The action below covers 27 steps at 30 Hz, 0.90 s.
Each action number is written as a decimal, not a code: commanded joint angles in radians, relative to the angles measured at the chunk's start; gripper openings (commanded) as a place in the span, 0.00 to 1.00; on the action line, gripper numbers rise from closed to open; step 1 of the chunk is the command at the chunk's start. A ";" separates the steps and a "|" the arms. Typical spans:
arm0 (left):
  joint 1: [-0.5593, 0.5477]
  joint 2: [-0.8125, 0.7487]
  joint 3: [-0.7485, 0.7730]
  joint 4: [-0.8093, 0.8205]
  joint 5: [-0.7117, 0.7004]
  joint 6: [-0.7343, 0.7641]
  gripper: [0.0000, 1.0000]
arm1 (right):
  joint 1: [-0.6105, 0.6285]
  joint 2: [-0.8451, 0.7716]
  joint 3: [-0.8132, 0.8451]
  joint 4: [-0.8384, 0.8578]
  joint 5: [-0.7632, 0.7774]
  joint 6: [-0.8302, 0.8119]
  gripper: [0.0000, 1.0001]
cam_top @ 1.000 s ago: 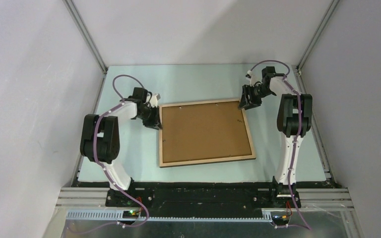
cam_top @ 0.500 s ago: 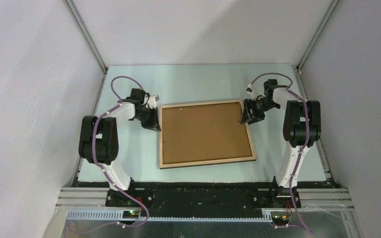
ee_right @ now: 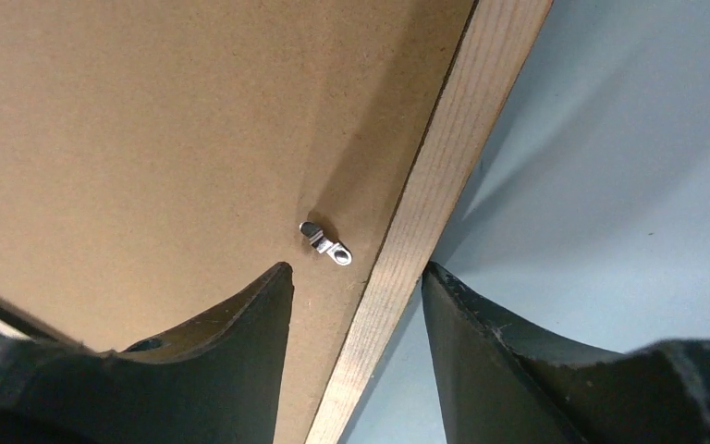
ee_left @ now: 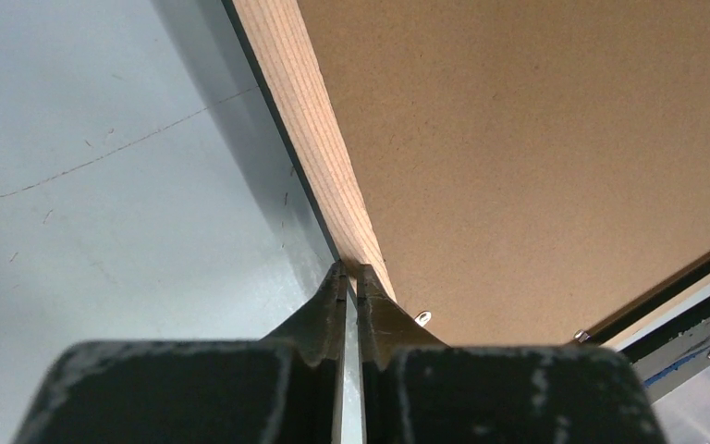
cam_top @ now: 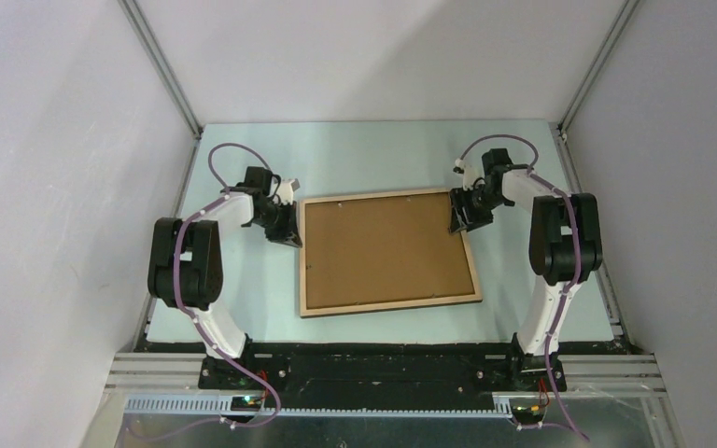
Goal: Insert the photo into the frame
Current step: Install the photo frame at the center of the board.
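The frame [cam_top: 387, 303] lies face down mid-table with its light wood back up. The brown backing board [cam_top: 383, 247] sits inside it. The photo is hidden. My left gripper [cam_top: 291, 235] is shut, with its tips against the outer edge of the frame's left rail [ee_left: 305, 111], near the far corner. In the left wrist view the left gripper [ee_left: 351, 270] shows only a thin slit between its fingers. My right gripper [cam_top: 457, 222] is open at the frame's far right corner. In the right wrist view the right gripper [ee_right: 355, 270] straddles the right rail [ee_right: 444, 157] without touching it.
A small metal turn tab [ee_right: 325, 242] lies on the backing board just ahead of the right gripper's left finger. Another tab [ee_left: 422, 317] shows by the left gripper. Grey walls enclose the pale green table [cam_top: 373, 154] on three sides.
My right gripper has moved nearer and slightly left, down onto the frame's right rail near the far corner. The left gripper has barely shifted. The frame has not moved.
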 commanded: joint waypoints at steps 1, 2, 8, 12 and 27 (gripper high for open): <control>-0.006 0.002 -0.013 -0.049 0.037 0.024 0.00 | 0.038 -0.036 -0.025 0.091 0.121 0.005 0.57; -0.007 0.002 -0.013 -0.048 0.037 0.024 0.00 | 0.043 -0.038 -0.029 0.095 0.137 0.006 0.56; -0.007 0.003 -0.012 -0.048 0.043 0.024 0.00 | 0.053 -0.033 -0.031 0.118 0.179 0.029 0.50; -0.006 0.004 -0.012 -0.048 0.045 0.024 0.00 | 0.056 -0.027 -0.031 0.130 0.195 0.052 0.46; -0.007 0.013 -0.010 -0.050 0.050 0.024 0.00 | 0.045 -0.003 -0.031 0.132 0.202 0.108 0.37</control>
